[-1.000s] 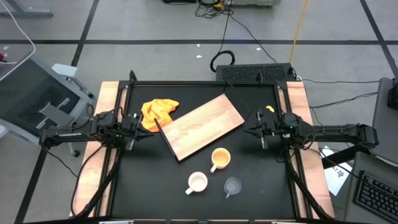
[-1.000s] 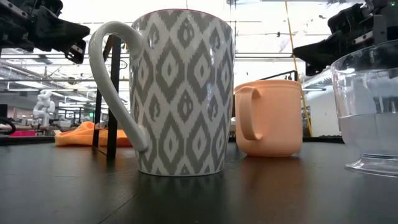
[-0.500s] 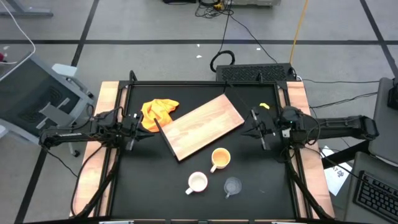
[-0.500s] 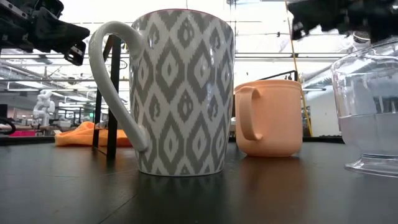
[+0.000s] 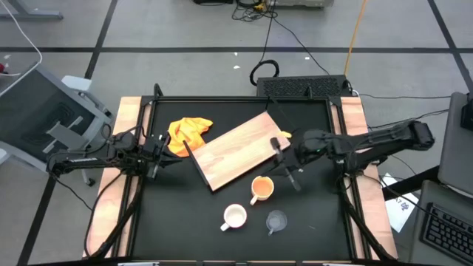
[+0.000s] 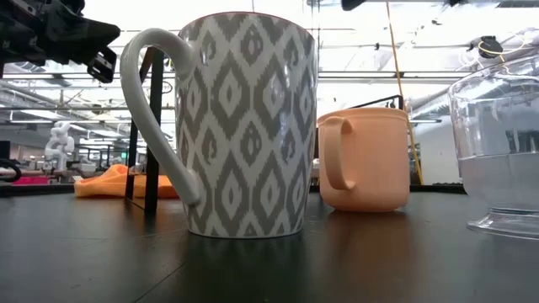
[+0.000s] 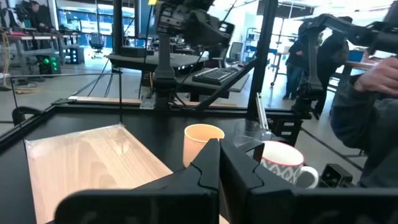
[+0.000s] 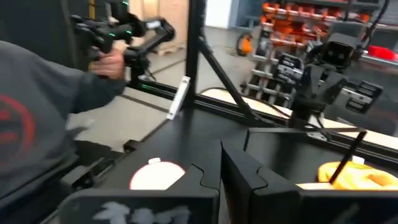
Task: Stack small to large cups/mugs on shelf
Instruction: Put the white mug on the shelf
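Observation:
The white patterned mug (image 5: 235,216), the yellow-orange mug (image 5: 260,188) and the clear glass cup (image 5: 276,220) stand upright on the black tabletop, near the front. The wooden board (image 5: 240,150) lies flat behind them. In the low view the white mug (image 6: 244,126) is nearest, with the yellow-orange mug (image 6: 364,160) and the glass cup (image 6: 501,151) to its right. My right gripper (image 5: 283,157) is shut and empty, raised beside the board's right end, just behind the yellow-orange mug. My left gripper (image 5: 160,148) is shut and empty at the table's left side.
A yellow-orange cloth (image 5: 188,133) lies at the board's far left corner. Wooden side rails (image 5: 129,133) and a black frame border the table. A person in a grey sleeve (image 8: 37,124) shows beyond the table in the right wrist view.
My right gripper has moved toward the table's left edge, from the right side to the board's right end just behind the yellow-orange mug. It has left the low view at the top. The mugs, glass cup and board have stayed in place.

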Robot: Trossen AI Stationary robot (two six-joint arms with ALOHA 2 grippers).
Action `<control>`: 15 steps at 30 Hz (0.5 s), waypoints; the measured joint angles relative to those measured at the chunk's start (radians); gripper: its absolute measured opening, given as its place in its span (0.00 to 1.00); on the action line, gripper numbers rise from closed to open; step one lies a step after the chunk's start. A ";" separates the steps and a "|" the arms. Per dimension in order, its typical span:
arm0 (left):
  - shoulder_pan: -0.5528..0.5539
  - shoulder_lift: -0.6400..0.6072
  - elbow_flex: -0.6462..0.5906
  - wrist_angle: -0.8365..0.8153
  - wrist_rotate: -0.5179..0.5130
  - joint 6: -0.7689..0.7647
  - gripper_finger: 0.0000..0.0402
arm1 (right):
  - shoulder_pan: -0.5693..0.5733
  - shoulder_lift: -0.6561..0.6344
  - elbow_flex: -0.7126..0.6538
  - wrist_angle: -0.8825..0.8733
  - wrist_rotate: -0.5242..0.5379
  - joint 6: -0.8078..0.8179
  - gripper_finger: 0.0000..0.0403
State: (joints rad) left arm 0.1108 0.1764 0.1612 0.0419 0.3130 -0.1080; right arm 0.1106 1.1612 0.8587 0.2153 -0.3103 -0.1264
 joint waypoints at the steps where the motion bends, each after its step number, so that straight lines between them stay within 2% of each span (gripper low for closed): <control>1: 0.000 0.000 0.000 0.000 0.000 -0.001 0.04 | 0.014 0.024 0.019 -0.005 0.033 -0.002 0.00; 9: 0.000 0.000 0.000 0.015 0.000 -0.006 0.06 | 0.111 0.239 0.203 -0.162 0.153 -0.031 0.00; 15: 0.000 0.000 0.000 0.022 0.000 -0.006 0.06 | 0.124 0.405 0.398 -0.344 0.168 0.053 0.00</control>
State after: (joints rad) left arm 0.1108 0.1761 0.1612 0.0639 0.3130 -0.1143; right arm 0.2345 1.5661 1.2571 -0.1284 -0.1421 -0.0731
